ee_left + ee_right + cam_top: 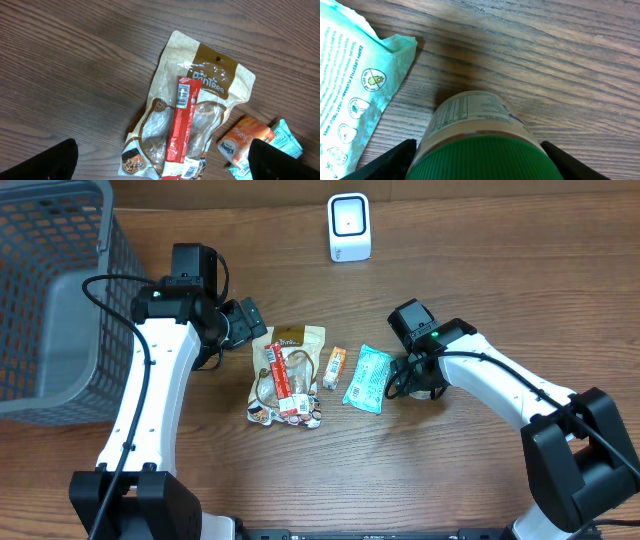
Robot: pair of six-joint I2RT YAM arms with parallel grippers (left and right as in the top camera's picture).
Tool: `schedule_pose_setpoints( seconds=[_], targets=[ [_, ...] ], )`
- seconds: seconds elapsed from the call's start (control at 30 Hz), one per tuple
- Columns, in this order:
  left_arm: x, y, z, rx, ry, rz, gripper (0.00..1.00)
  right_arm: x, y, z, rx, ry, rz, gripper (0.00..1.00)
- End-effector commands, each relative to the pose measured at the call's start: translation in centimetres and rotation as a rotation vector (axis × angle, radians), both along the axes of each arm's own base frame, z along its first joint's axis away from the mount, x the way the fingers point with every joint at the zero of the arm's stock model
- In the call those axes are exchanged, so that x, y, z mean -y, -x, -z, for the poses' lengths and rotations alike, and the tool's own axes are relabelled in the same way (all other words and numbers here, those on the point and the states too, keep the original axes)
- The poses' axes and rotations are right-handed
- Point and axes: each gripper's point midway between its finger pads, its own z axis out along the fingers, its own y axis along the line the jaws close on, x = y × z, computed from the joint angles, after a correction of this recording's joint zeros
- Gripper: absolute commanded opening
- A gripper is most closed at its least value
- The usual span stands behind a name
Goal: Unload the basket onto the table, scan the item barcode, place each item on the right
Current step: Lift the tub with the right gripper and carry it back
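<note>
Several items within reach, no scan made yet.
We judge the task barely begun. The green-lidded jar point(470, 120) sits between the right fingers point(395, 157), just beside a teal wipes pack point(350, 100) on the wooden surface point(480, 270), and well apart from the white scanner point(349, 227). Whether those fingers clamp the lid or merely flank it, we cannot tell. The left fingers point(45, 162) hang spread and empty above a snack pouch point(210, 85). The jar shows a pale label with a nutrition panel. We see no barcode, so finding and presenting it remain.
</note>
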Motion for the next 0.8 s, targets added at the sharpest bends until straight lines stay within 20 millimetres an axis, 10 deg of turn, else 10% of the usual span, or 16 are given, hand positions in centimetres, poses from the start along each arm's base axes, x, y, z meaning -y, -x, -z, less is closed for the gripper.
schedule_pose_setpoints(
  seconds=[0.0, 0.77],
  targets=[
    [-0.1, -0.1, -0.8, 0.024, -0.010, 0.019, 1.00, 0.4, 0.6, 0.7, -0.016, 0.004, 0.011, 0.79],
    [-0.1, -0.1, -0.8, 0.024, -0.010, 0.019, 1.00, -0.1, -0.3, 0.8, 0.026, -0.020, 0.011, 0.64]
  ],
)
